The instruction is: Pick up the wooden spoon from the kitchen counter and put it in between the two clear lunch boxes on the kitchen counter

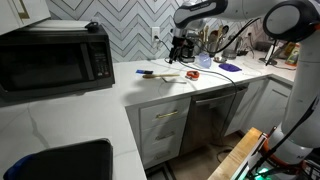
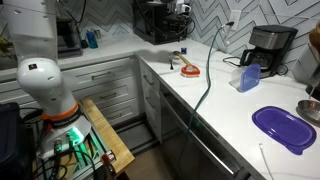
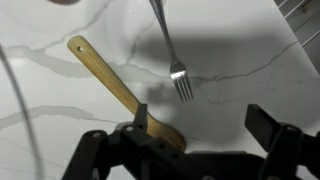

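The wooden spoon [image 3: 118, 88] lies flat on the white kitchen counter [image 3: 250, 50], handle toward the upper left, bowl partly hidden under my gripper's left finger. My gripper [image 3: 200, 118] is open and empty, hovering well above the counter; the spoon's bowl is at its left finger, not between the jaws. In an exterior view the gripper [image 1: 181, 47] hangs over the back of the counter [image 1: 120, 100]. I cannot make out two clear lunch boxes.
A metal fork [image 3: 172, 60] lies right of the spoon. A microwave [image 1: 55, 55], sink [image 1: 60, 162], orange lid [image 1: 191, 75] and purple lid [image 1: 228, 67] are on the counter. A coffee maker [image 2: 268, 45], blue container [image 2: 248, 76] and cable [image 2: 208, 70] show too.
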{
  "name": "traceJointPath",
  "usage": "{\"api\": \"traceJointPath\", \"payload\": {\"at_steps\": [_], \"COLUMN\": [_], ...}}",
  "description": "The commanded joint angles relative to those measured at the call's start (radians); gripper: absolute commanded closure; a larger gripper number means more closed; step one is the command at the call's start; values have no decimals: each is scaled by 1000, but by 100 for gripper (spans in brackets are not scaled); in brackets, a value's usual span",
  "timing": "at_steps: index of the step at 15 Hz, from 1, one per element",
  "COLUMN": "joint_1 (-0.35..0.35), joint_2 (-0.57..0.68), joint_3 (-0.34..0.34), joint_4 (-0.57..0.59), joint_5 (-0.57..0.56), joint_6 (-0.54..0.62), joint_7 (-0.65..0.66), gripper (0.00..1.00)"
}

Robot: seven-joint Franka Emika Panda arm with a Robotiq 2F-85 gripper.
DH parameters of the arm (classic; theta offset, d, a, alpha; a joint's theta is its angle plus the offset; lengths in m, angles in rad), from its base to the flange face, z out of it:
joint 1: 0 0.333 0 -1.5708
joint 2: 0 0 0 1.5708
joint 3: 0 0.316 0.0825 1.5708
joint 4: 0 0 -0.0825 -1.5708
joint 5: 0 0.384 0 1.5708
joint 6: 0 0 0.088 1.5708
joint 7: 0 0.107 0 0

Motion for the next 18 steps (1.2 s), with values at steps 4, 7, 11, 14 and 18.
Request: {"api": "traceJointPath", "payload": {"at_steps": [4,7,11,14,18], "joint_1": [-30,-43,-75,-100,-121], "joint_2": [18,42,85,123,177], "joint_3": [29,33,49,69,96], "joint_4": [-14,-19,-15,-8,3], "joint_5": [22,22,50,82,131], "joint_6": [85,160,216,223,254], "joint_7": [-86,-170,-280,-376,-487], "gripper": [0,0,0,0,0]}}
